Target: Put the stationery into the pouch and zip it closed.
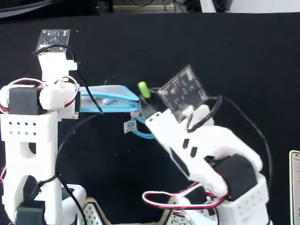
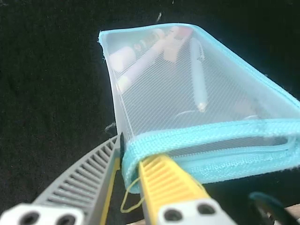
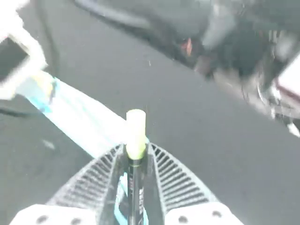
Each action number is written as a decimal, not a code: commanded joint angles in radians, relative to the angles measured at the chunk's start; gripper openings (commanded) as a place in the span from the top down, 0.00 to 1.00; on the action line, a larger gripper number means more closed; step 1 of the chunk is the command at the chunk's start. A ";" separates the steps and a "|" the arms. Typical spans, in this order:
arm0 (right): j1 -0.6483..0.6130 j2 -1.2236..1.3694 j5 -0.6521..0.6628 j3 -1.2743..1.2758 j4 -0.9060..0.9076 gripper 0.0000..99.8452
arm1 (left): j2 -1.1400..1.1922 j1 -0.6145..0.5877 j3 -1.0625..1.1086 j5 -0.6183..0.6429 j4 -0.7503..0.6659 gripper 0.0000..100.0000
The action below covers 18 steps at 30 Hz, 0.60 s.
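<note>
Nearest me, my right pincer (image 3: 135, 151) is pressed together on a dark pen (image 3: 135, 136), gripping the barrel just below its pale green cap. The pen's long axis runs roughly near to far, with the cap at the far end. Just left of the pincer's tips is the right end of the blue mesh pouch (image 1: 110, 99), which stretches left to right over the black table (image 1: 225, 51). Pen and pouch therefore lie crosswise to one another.

I judge the coming move turns on the pen's tilt. The pen must stand upright, cap up, over the zip edge before it can slide in from above, and I cannot tell whether the zip is open there. At the pouch's left end my left pincer (image 2: 130, 157) is clamped on the zip-side corner. Through the mesh I see other pens (image 2: 199, 79) and pale pieces (image 2: 123, 58) inside. My right arm is the one placed to insert.
</note>
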 commanded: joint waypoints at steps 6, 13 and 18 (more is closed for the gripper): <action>-0.146 -0.216 -0.009 0.257 -0.430 0.99 | -0.012 0.010 -0.015 -0.012 0.006 0.97; -0.242 -0.357 -0.009 0.460 -0.767 0.99 | -0.012 0.010 -0.016 -0.012 0.006 0.97; -0.241 -0.367 -0.003 0.657 -1.022 0.99 | -0.012 0.010 -0.015 -0.012 0.006 0.97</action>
